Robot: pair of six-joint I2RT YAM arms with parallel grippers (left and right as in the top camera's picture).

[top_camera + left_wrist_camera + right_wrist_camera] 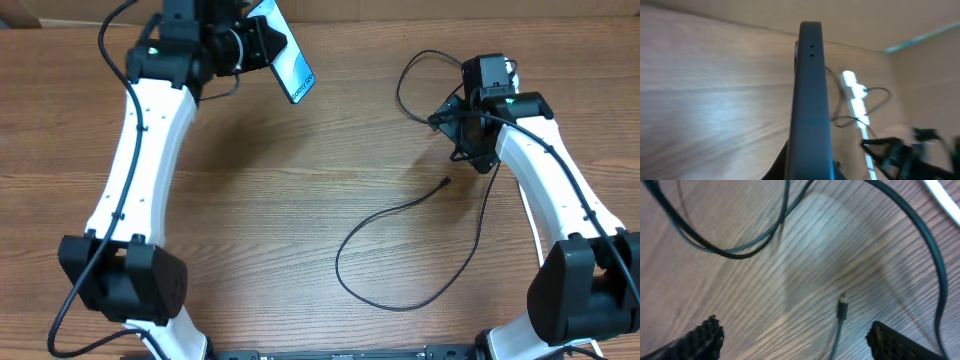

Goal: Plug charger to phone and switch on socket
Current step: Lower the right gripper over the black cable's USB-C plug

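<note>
Overhead: L gripper (pixel 262 42) clamped on slim teal-screen smartphone (pixel 292 68), tilted, off the wooden table (pixel 300 200), top, just left of centre. R wrist: R gripper (pixel 797 332) fingers spread wide, empty, above small black connector tip (pixel 842 306) of thin black charger cable (pixel 400 212) lying on table.

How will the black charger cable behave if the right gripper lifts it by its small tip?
Probably floppy: the cable lies in loose loops on the table, so the rest would likely trail and drag. The tip looks small and thin next to the wide-open right gripper, so it may twist or slip if pinched off-centre.
</note>
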